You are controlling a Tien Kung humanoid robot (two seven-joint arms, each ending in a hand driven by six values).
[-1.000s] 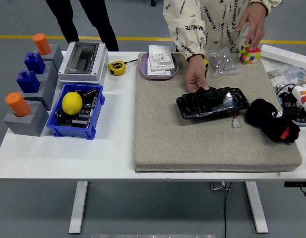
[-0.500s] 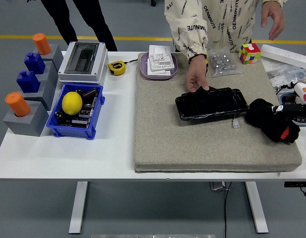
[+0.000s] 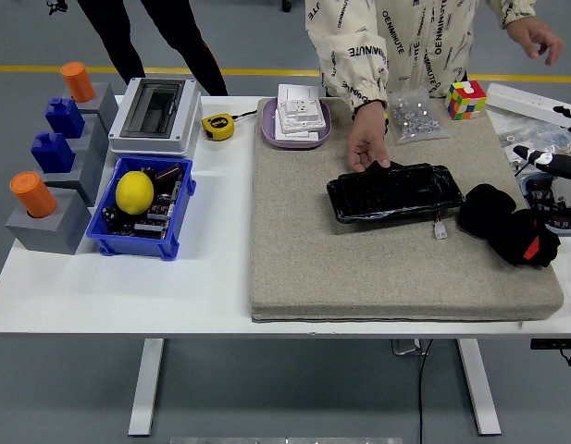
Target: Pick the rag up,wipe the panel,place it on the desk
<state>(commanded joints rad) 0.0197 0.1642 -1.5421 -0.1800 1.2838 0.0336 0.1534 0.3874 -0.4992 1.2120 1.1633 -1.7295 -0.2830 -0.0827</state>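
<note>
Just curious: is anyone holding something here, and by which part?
The person's hand holds the black panel by its far edge. The right robot hand holds nothing.

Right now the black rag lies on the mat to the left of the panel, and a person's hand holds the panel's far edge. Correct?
Not quite. In the head view the black rag lies to the right of the panel, not left. The person's hand does hold its far edge.

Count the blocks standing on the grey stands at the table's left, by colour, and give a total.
Orange blocks: 2, one at the back and one at the front.
Blue blocks: 2, one behind and one nearer.
Total: 4.
</note>
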